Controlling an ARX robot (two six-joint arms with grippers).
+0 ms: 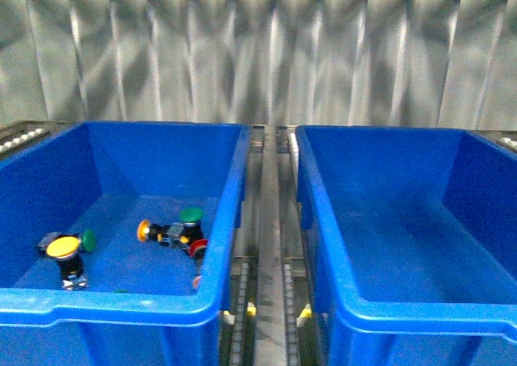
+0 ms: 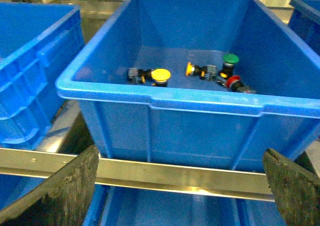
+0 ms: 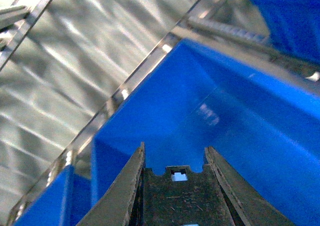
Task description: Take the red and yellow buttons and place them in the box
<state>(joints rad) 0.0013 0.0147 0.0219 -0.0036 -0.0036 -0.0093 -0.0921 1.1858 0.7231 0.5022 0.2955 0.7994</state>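
The yellow button (image 1: 62,247) and the red button (image 1: 199,247) lie inside the left blue bin (image 1: 230,220), yellow at its left, red by its right wall. The left wrist view shows the yellow button (image 2: 160,75) and red button (image 2: 233,81) on that bin's floor. My left gripper (image 2: 180,186) is open and empty, outside the bin's near wall and over a metal rail (image 2: 175,173). The box (image 1: 319,220) on the right holds nothing. My right gripper (image 3: 174,156) is shut on a black object, above a blue bin interior (image 3: 225,111). Neither arm shows in the front view.
Two green-capped buttons (image 1: 191,215) (image 1: 89,239) and a small orange-faced one (image 1: 144,230) share the left bin. A roller track (image 1: 271,261) runs between the bins. A pleated grey curtain hangs behind. Another blue crate (image 2: 30,61) shows beside the bin in the left wrist view.
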